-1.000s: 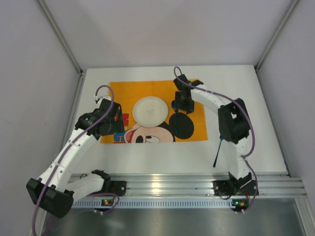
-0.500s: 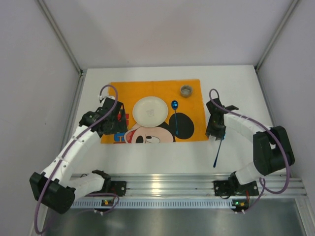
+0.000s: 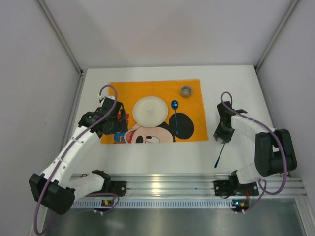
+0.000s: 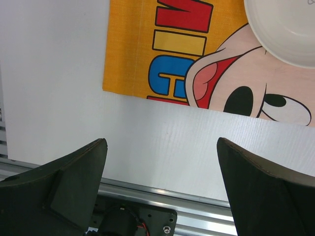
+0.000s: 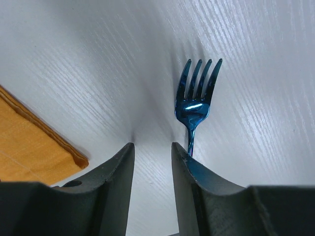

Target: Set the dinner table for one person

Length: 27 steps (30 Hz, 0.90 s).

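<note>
The dinner table (image 3: 152, 153) is a white top with a ribbed silver rail along its near edge. On it lies an orange Mickey placemat (image 3: 123, 91) with a white plate (image 3: 150, 110), a blue spoon (image 3: 175, 118) and a small grey cup (image 3: 186, 90). A blue fork (image 3: 217, 156) lies on the bare table right of the mat. My right gripper (image 3: 222, 135) sits low over the fork's head end, narrowly open and empty. In the right wrist view the fork (image 5: 197, 93) runs just outside the right finger (image 5: 192, 177). My left gripper (image 3: 117, 129) is wide open and empty at the mat's near left corner.
The placemat corner (image 5: 44, 142) lies just left of my right gripper (image 5: 152, 145). In the left wrist view my left gripper (image 4: 161, 141) frames the bare table, with the mat (image 4: 142, 54), the plate rim (image 4: 280, 34) and the rail (image 4: 206, 209) around it. Grey walls enclose the table.
My right arm has swung from over the placemat's far right, near the cup, across to the fork on the bare table. The cup and spoon now show uncovered. The left arm has hardly moved.
</note>
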Tool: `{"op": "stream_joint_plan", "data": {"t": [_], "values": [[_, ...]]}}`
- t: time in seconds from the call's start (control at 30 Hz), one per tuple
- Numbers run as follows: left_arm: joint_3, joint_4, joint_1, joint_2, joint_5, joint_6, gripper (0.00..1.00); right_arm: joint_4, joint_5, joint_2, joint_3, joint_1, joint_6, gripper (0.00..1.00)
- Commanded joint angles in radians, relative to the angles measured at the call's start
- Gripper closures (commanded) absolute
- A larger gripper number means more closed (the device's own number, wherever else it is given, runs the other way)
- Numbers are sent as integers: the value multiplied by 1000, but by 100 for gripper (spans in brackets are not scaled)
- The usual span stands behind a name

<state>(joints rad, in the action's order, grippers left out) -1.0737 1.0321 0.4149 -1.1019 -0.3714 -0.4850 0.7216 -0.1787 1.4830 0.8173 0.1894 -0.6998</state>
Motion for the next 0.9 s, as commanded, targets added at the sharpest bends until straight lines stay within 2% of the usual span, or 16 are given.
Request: {"op": "stream_joint_plan", "data": {"t": [0.0, 0.2, 0.43, 0.63, 0.87], "values": [[4, -9, 1, 27, -9, 0, 1, -27, 10, -79, -1, -19, 5, 63], [11, -12, 1, 24, -11, -7, 1, 35, 24, -171, 3, -45, 5, 62], [9, -18, 1, 7, -1, -7, 1, 88, 8, -205, -29, -76, 13, 61], [0, -23, 1, -7, 3, 3, 1, 27, 74, -199, -121, -139, -9, 62], [-11, -14, 1, -7, -3, 11, 1, -47, 82, -135, -145, -172, -1, 64]]}}
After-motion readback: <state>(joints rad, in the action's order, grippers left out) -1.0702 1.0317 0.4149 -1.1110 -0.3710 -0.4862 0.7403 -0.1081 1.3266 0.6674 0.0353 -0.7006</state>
